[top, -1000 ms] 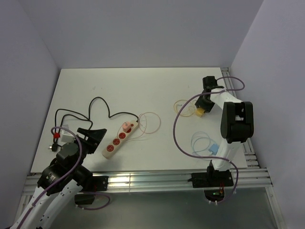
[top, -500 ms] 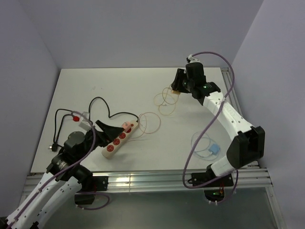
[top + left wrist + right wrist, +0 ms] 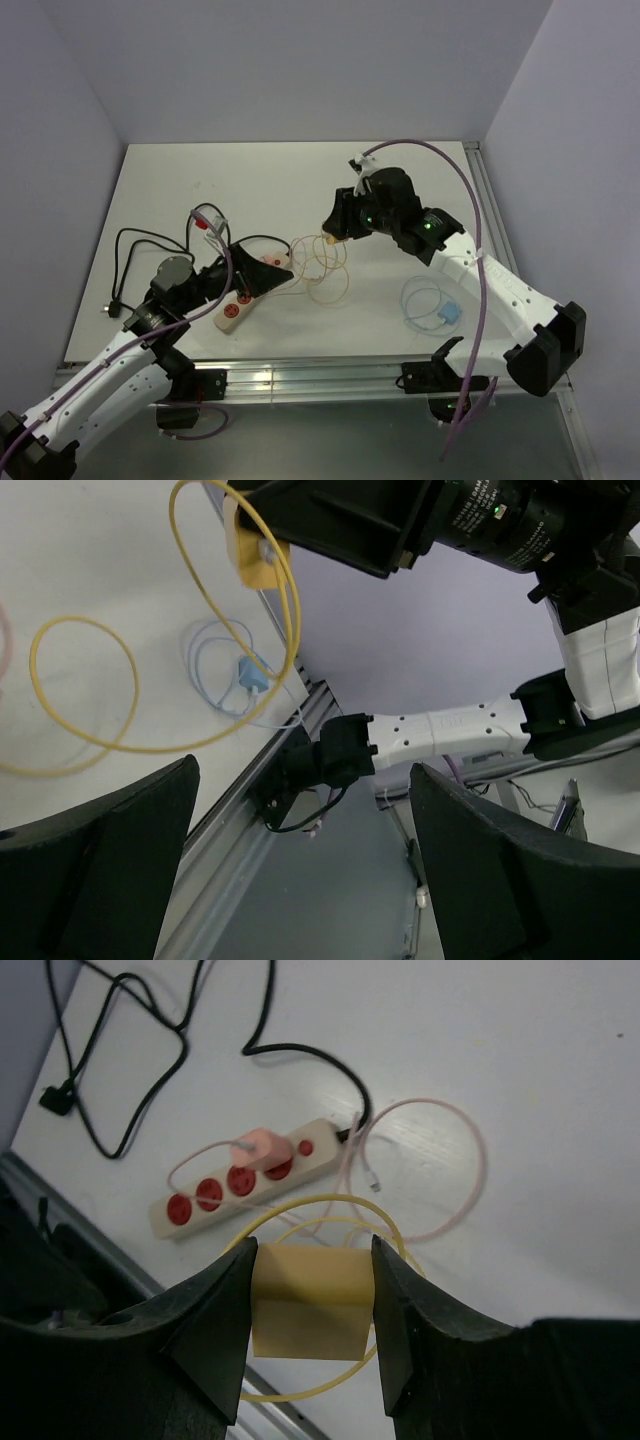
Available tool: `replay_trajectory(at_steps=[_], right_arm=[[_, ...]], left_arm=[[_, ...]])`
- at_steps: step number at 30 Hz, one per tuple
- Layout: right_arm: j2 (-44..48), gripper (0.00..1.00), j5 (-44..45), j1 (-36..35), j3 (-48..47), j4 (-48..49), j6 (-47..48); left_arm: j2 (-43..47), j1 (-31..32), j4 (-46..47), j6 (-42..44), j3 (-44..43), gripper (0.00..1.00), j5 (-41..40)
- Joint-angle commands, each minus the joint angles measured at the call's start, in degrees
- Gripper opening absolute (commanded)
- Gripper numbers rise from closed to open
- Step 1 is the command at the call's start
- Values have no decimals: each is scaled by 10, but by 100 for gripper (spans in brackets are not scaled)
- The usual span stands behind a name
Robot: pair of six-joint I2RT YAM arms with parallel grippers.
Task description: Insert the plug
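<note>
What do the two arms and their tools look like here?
The left arm and right arm both have white links, black joint housings and a purple cable running loosely alongside. The left tool and right tool each have two black wedge-shaped fingers. The right arm's wrist housing carries small white lettering and a green light.

A pink plug [image 3: 262,1148] fills one socket of the power strip [image 3: 225,1187]; three red sockets beside it lie bare. The left tool [image 3: 270,277], jaws wide, hangs over the strip. Just right of the strip, the right tool [image 3: 334,226] clamping the yellow plug [image 3: 310,1300], yellow cable loops [image 3: 325,280] and a pink cable [image 3: 481,1160] crowd the worktop [image 3: 260,180]. Black cord [image 3: 295,1050] sprawls left.
</note>
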State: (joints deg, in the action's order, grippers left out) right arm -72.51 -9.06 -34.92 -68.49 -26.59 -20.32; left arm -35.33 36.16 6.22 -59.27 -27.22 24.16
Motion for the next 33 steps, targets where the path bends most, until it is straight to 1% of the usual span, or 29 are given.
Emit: replay_trajectory(at_steps=[1, 6, 12, 14, 17, 21, 22, 24, 25, 26, 28, 29, 30, 31, 32, 33], right_arm=[[57, 0, -9, -39, 4, -1, -24], [81, 0, 9, -90, 17, -7, -67], [89, 0, 54, -136, 23, -12, -114], [93, 0, 67, -148, 23, -14, -119], [99, 0, 87, -153, 17, -24, -128], [110, 0, 90, -157, 10, -34, -131], [112, 0, 105, -158, 10, -35, -132], [120, 0, 105, -159, 12, -36, -132], [123, 0, 108, -159, 13, -36, -132], [127, 0, 110, -160, 19, -37, -130], [136, 0, 121, -160, 24, -41, -130], [138, 0, 135, -161, 29, -47, -129], [143, 0, 137, -161, 31, -49, -127], [147, 0, 139, -160, 34, -49, -126], [154, 0, 139, -160, 42, -47, -126], [157, 0, 140, -160, 46, -47, -126]], left_arm=[[-4, 28, 61, 34, -26, 92, 2], [-32, 65, 52, 64, -42, 92, -24], [-42, 137, 71, 88, -40, 94, -82], [-59, 165, 72, 95, -45, 95, -99], [-92, 194, 62, 102, -56, 95, -105], [-114, 226, 57, 107, -47, 95, -132], [-116, 239, 54, 106, -45, 95, -142], [-123, 255, 44, 106, -39, 91, -161], [-125, 258, 40, 105, -38, 87, -165], [-125, 261, 35, 105, -37, 71, -167], [-117, 262, 21, 104, -40, 56, -169], [-113, 263, 17, 105, -42, 42, -171], [-107, 263, 13, 108, -45, 35, -173], [-98, 263, -5, 114, -49, 26, -175], [-95, 263, -16, 121, -66, 1, -176], [-94, 263, -35, 125, -78, 0, -180]])
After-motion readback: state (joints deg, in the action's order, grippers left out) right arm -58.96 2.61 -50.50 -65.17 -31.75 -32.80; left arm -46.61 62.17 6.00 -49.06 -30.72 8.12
